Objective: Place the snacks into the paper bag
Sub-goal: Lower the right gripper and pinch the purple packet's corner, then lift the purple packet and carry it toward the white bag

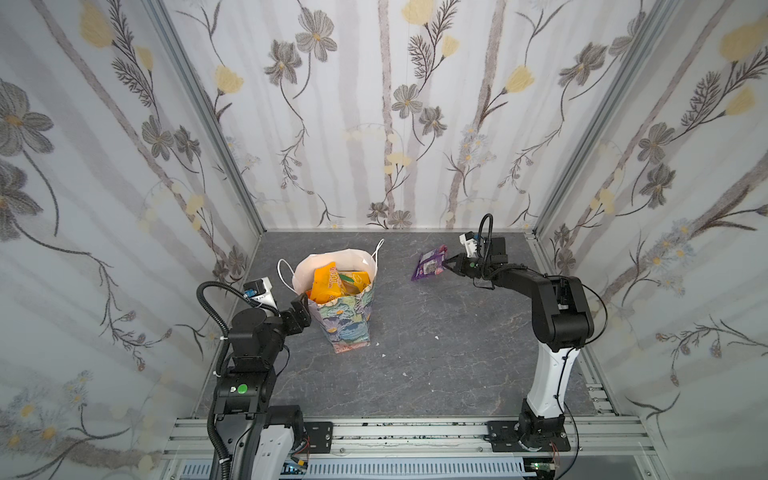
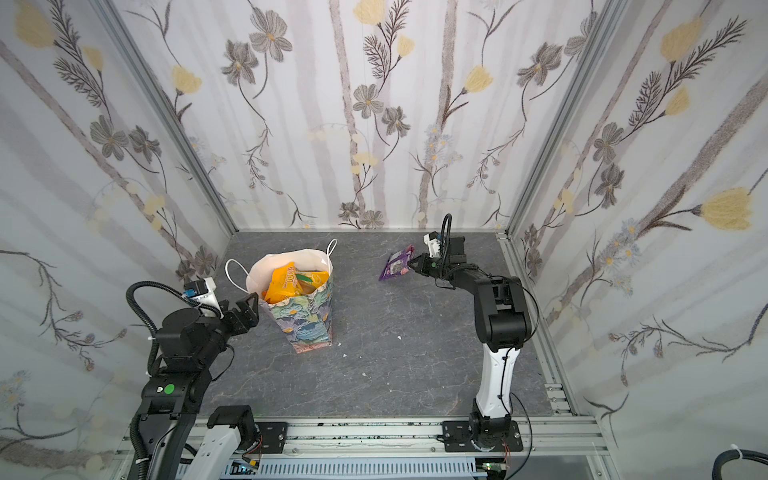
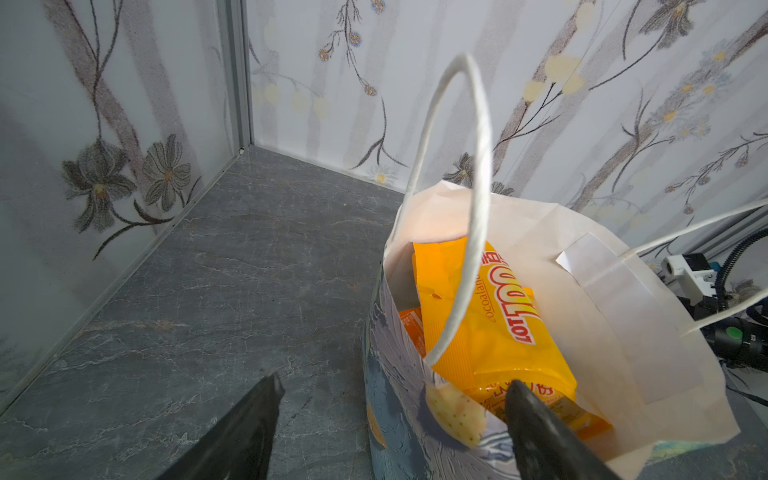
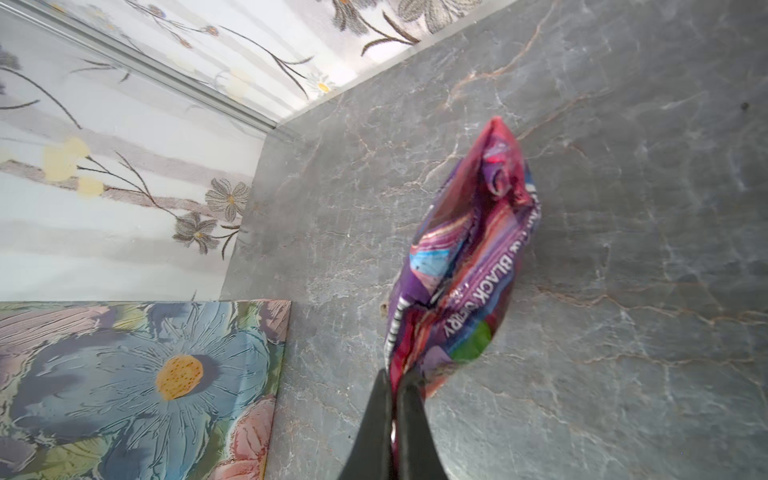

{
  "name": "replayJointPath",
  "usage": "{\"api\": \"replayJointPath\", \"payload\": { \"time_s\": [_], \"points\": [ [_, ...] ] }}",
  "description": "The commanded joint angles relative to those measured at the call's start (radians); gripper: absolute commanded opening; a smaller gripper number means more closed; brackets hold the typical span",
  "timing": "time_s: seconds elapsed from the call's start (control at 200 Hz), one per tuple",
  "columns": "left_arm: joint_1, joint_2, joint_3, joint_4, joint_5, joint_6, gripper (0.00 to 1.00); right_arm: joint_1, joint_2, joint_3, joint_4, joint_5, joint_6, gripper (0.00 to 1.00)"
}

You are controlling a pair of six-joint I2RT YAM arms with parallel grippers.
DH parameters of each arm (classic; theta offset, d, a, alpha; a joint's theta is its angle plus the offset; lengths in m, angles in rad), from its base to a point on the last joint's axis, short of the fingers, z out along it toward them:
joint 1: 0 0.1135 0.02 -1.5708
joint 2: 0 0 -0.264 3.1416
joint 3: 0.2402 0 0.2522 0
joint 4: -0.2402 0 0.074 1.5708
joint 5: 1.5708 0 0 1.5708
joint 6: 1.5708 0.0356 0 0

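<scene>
Packet (image 4: 461,266), crinkled purple-pink with "BLACK" lettering, pinched in right claw (image 4: 395,380).

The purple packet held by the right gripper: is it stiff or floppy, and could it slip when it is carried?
Probably floppy: the purple packet is creased and folded along its length. Probably light, since the right gripper holds it by one thin edge. It may slip, being glossy film.

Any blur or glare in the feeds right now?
Right wrist view: purple packet lettering readable, right gripper soft up close. Left wrist view: left gripper blurred, paper bag inner wall glows bright. Both top views: even light, no glare.
</scene>
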Motion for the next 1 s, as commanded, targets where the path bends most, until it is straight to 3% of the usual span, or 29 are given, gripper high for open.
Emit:
{"api": "replayJointPath", "payload": {
  "time_s": [0.0,0.994],
  "points": [
    [0.001,0.0,0.006,0.02,-0.002,-0.007,0.85,0.01,-0.044,-0.013,0.07,-0.044,0.012,0.0],
    [0.0,-0.006,0.002,0.024,0.009,-0.003,0.84,0.117,-0.325,-0.013,0.012,-0.046,0.024,0.0]
  ]
}}
